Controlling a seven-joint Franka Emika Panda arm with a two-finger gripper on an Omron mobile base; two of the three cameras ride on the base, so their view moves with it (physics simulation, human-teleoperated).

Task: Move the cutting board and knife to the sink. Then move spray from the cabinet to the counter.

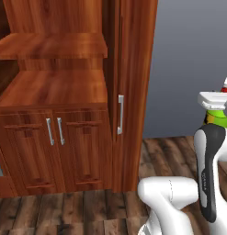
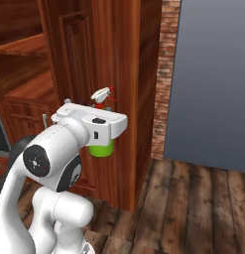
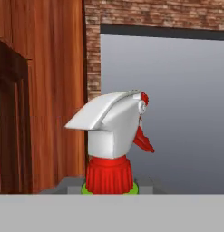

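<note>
The spray [image 2: 101, 149], a green bottle with a white trigger nozzle [image 3: 112, 127] and a red collar, hangs upright in the air in front of the tall side panel of the cabinet [image 2: 114, 59]. My gripper [image 2: 101, 134] is shut on its neck, with the green body below the hand and the nozzle above it. In the left base view the spray [image 1: 217, 117] sits at the right edge under the white hand, and the gripper [image 1: 215, 109] is well right of the cabinet's open shelf niche [image 1: 55, 89]. In the hand view the gripper [image 3: 109, 186] holds just under the red collar.
Low cabinet doors with silver handles [image 1: 55, 131] lie under the niche, and a tall door with a handle [image 1: 120, 114] stands beside it. A brick strip [image 2: 166, 74] and a grey wall [image 2: 213, 79] lie to the right. Wooden floor [image 2: 193, 198] lies open ahead.
</note>
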